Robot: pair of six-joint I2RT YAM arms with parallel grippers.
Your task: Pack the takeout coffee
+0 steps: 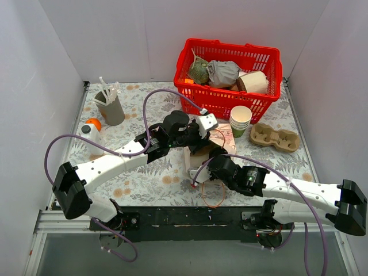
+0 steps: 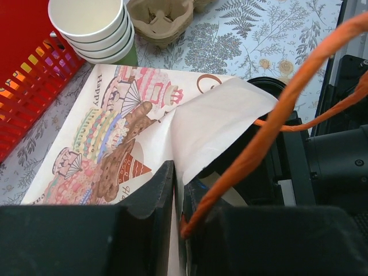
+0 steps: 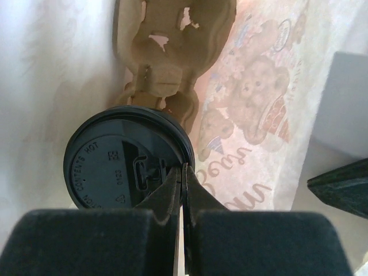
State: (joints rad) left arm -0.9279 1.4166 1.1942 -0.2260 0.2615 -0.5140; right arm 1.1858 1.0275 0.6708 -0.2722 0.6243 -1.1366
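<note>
- The left arm [image 1: 109, 164] reaches from the near-left corner to the middle of the counter [image 1: 149, 178]. Its left claw [image 2: 178, 175] is clenched on the white top edge of a printed paper bag [image 2: 109, 138].
- The right arm [image 1: 293, 190] comes in low from the near-right corner, its wrist pushed into the bag's open mouth. The right claw [image 3: 183, 172] is pinched tight on the rim of the black lid of the takeout coffee [image 3: 123, 167].
- The coffee is inside the bag with pale paper walls around it, its lid turned toward the wrist camera.
- A stack of cream cups [image 1: 240, 118] stands just beside the bag, with a pulp cup carrier [image 1: 276, 138] near it and a red basket [image 1: 218, 99] of wrapped things behind.
- Well off to the left are a grey holder [image 1: 110, 109] of white utensils, an orange [image 1: 94, 123] and a small bottle [image 1: 87, 135].
- An orange bag handle [image 2: 276, 115] crosses right in front of the left claw.
- From above, the bag and both wrists cover the coffee. Only the right wrist view shows it.
- That view also shows the teddy-bear print coming through the paper, and a brown moulded shape [image 3: 172, 52] beyond the lid. I cannot tell whether that shape is in the bag or behind it.
</note>
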